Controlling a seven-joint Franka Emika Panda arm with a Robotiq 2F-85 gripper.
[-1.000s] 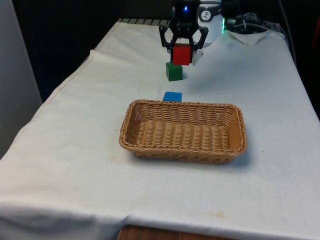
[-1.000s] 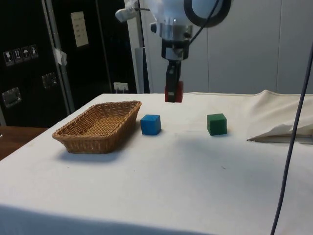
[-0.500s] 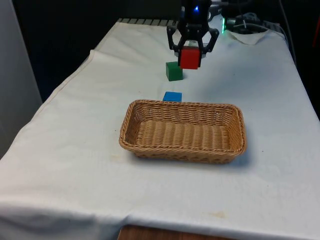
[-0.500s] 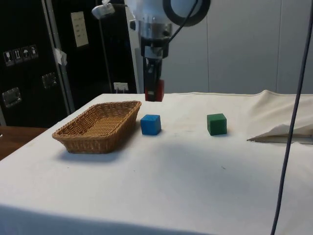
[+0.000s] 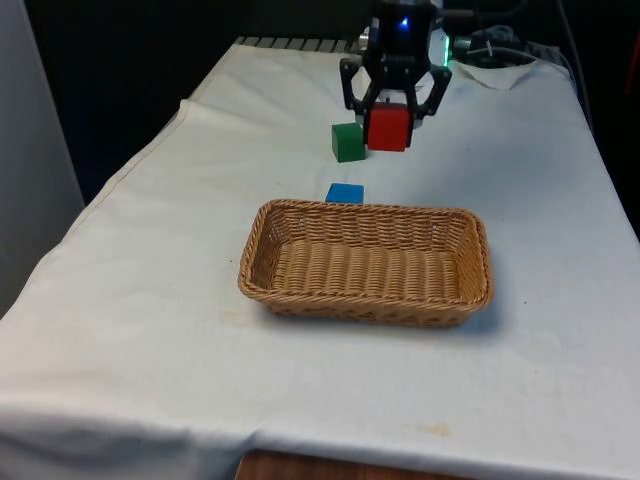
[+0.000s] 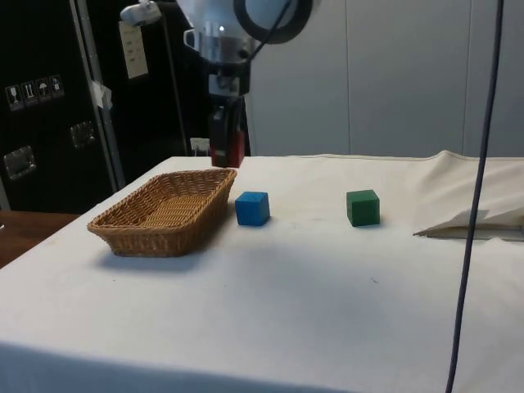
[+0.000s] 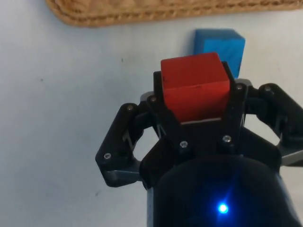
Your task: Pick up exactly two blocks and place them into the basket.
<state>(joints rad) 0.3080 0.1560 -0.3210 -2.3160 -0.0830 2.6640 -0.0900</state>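
My gripper (image 5: 389, 122) (image 6: 227, 149) (image 7: 195, 92) is shut on a red block (image 5: 388, 128) (image 6: 235, 150) (image 7: 194, 84) and holds it in the air above the cloth, behind the wicker basket's (image 5: 366, 262) (image 6: 164, 210) far rim. A blue block (image 5: 344, 193) (image 6: 252, 208) (image 7: 219, 45) lies on the cloth just behind the basket (image 7: 156, 12), below and near the held block. A green block (image 5: 347, 142) (image 6: 363, 207) stands further back on the table, to the front view's left of the gripper.
A crumpled fold of white cloth (image 5: 500, 70) (image 6: 475, 221) lies at the far end of the table. Dark cabinets (image 6: 49, 98) stand beyond the basket's end in the side view.
The gripper has carried the red block away from above the green block, toward the basket and slightly to the front view's right. The blue and green blocks have not moved.
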